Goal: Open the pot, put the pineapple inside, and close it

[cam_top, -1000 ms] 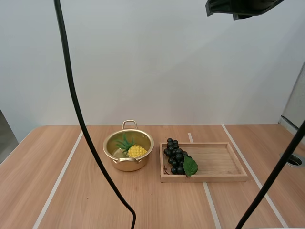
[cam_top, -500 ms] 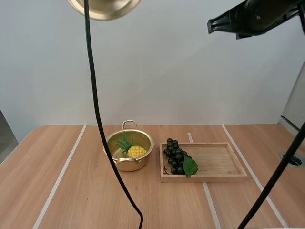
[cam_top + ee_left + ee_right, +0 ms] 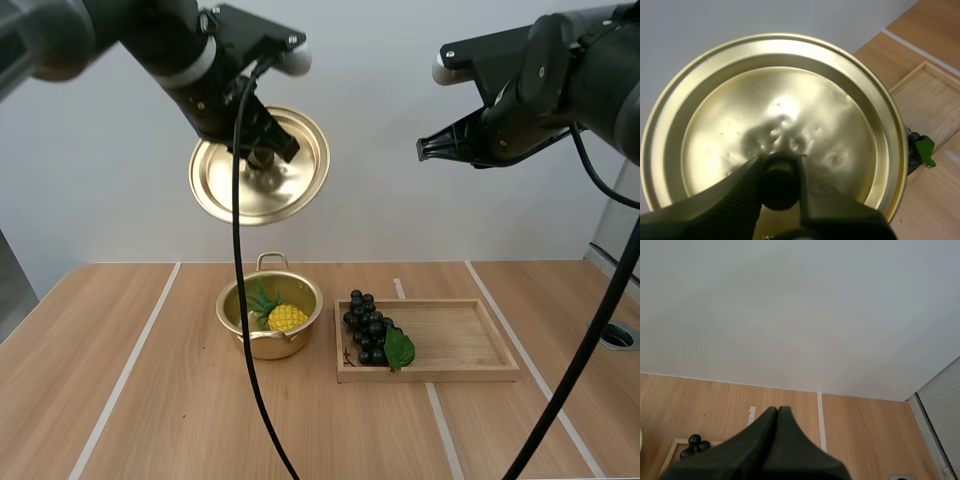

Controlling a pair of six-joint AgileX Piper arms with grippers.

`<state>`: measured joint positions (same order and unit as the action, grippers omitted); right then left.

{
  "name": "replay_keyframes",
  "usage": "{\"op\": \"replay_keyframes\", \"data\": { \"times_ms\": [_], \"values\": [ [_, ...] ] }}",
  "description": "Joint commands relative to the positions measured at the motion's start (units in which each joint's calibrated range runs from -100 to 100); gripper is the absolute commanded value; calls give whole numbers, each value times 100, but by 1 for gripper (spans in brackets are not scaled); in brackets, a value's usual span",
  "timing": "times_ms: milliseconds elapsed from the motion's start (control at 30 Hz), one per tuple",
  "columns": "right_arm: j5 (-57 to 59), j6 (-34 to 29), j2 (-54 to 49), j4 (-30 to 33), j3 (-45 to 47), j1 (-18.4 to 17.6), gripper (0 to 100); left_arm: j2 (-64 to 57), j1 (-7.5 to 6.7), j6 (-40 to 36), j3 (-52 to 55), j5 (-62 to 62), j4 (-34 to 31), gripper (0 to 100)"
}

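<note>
Pot (image 3: pixel 246 322) sits open on the table (image 3: pixel 150 400), well below the left jaws. Pineapple (image 3: pixel 286 318) lies inside it, leaves (image 3: pixel 262 300) pointing up toward the rim.

Left gripper (image 3: pixel 264 157): clamped on the lid's black knob (image 3: pixel 778 182). Lid (image 3: pixel 222 195) hangs just beyond the tips, steeply tilted, high over the pot.

Right gripper (image 3: pixel 424 151): fingers together as one wedge, holding nothing, well apart from the lid. Tray (image 3: pixel 470 340) with grapes (image 3: pixel 367 328) lies far below its jaws.

Judgement: opening and loading look done; only closing is left.

Risks from here:
- The grip is on the knob alone, so the tilted lid may swivel or slip between the pads during descent.
- If the lid is not levelled first, one edge lands early and may skid off the rim or shove the pot.
- An off-centre approach could catch the lid on the handle (image 3: pixel 272 260).
- The leaves may stand proud of the rim and hold the lid ajar.
</note>
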<state>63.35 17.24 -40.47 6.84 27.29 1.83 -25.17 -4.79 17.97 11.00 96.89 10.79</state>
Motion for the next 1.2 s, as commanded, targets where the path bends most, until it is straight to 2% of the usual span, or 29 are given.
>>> {"op": "replay_keyframes", "data": {
  "times_ms": [0, 133, 300, 533, 767, 1167],
  "values": [
    [-585, -49, -79, 44, 338, 25, 0, -11, -10, 85, 753, -927, 51, 0],
    [-1128, -49, -79, 44, 806, 25, 0, 79, -10, 156, 1585, -1959, 39, 0],
    [-1691, -49, -79, 47, 1213, 78, 0, 373, -10, 156, 2073, -2583, 39, 0],
    [-2494, -49, -53, 34, 1652, 369, 0, 912, -10, 156, 2117, -2996, 68, 0],
    [-2714, -49, -38, 34, 1800, 386, 0, 1338, -10, 196, 2176, -3670, 78, 0],
    [-2714, -49, -38, 34, 1800, 386, 0, 2043, -10, 196, 2176, -3475, 67, 0]
  ]
}}
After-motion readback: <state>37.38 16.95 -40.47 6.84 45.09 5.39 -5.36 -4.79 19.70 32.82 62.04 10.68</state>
